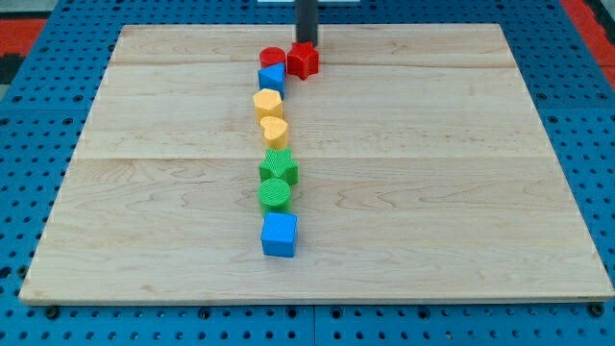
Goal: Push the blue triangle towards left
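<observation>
**Inspection: block column and rod position on the wooden worktop**

The pale wooden worktop (432,192) lay on a blue perforated base (29,144). Eight small blocks stood in a near-straight column running from the view's top to the view's bottom, slightly left of the board's centre line.

The straight dark rod (307,19) entered from the view's top edge. My tip (307,43) was at the top side of the red star-shaped block (304,61), apparently touching it; actual contact could not be confirmed. The arm carried no fingers, so no open or closed state applied.

The blue triangle block (272,79) sat near the view's top of the column. It was immediately below the red round block (272,57) and just left of and below the red star-shaped block, touching or nearly touching both. My tip stood to the upper right of the blue triangle, apart from it, with the red star-shaped block between them.

Below the blue triangle came the yellow, roughly pentagonal block (268,102), then the yellow heart-shaped block (275,130), the two close together. Further down were the green star-shaped block (279,167) and the green round block (275,194), touching one another. The blue cube (280,234) closed the column at the view's bottom, just beneath the green round block.
</observation>
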